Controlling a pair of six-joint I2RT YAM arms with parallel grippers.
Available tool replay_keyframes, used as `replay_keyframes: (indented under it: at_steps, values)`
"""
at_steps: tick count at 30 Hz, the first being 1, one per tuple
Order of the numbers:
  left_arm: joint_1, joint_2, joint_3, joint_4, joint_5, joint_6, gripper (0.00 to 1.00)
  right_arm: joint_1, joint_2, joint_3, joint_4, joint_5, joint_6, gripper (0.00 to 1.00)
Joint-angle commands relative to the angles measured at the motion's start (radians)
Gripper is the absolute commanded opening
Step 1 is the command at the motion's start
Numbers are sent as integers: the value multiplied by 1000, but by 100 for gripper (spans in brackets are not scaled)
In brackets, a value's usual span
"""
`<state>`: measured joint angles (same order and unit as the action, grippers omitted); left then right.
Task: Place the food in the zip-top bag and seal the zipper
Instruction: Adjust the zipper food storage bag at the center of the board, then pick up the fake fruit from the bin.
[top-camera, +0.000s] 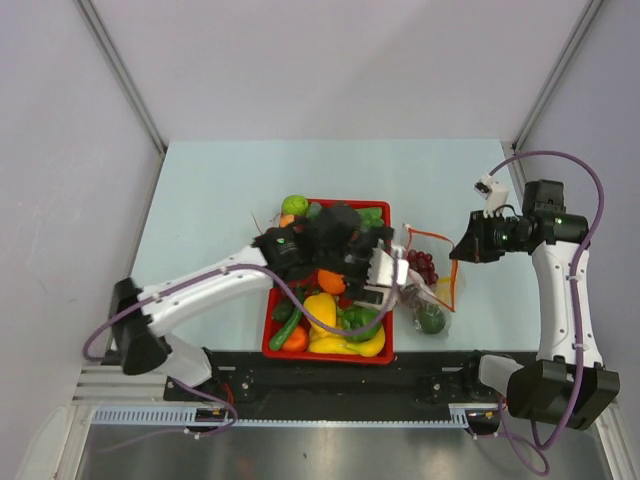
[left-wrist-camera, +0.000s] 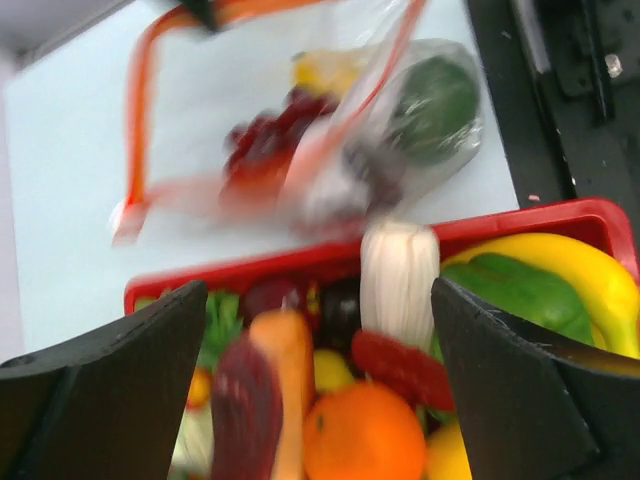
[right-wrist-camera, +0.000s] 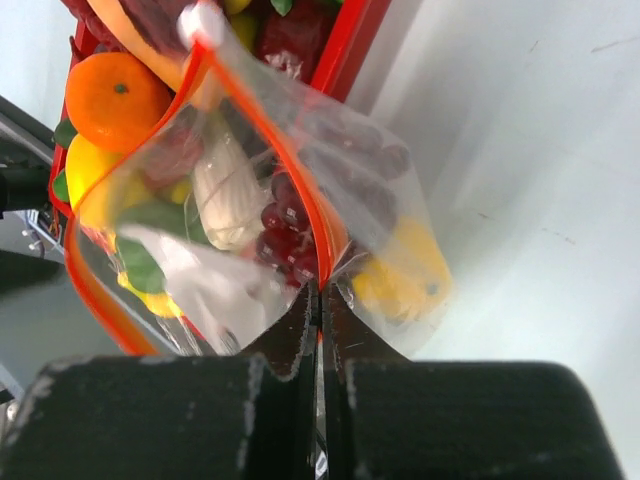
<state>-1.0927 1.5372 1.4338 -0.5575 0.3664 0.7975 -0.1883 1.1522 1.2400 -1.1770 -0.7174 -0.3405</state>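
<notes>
Orange-red zipper strip pinched tight in the clenched right gripper, lifting one lip of the clear, crinkly plastic zip-top bag just ahead of its fingertips; rest of the bag slumped below on the pale worktop. Looks creased and slack, mouth gaping towards the left gripper, spread wide and empty above the red rectangular tray. Inside: purple grape bunch, yellow lemon, dark green avocado-like piece. Risks from here: thin strip slipping out of the pinch and collapsing the mouth; a dropped fruit clipping the floppy lip and rolling away.
</notes>
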Motion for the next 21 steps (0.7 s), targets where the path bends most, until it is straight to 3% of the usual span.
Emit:
replay_keyframes:
  at_steps: [1,5,9,21]
  values:
    - [135,-234,-162,180,-10,-329,100,19,-37,-17,48,-30,18,0]
    - [214,-295,-283,154,-81,-432,100,35,-28,-13,43,-31,26,0]
    - [221,-286,-355,149,-132,-451,100,35,-32,-1,53,-36,41,0]
    - [220,-193,-394,150,-190,-431,92,36,-45,-2,40,-16,41,0]
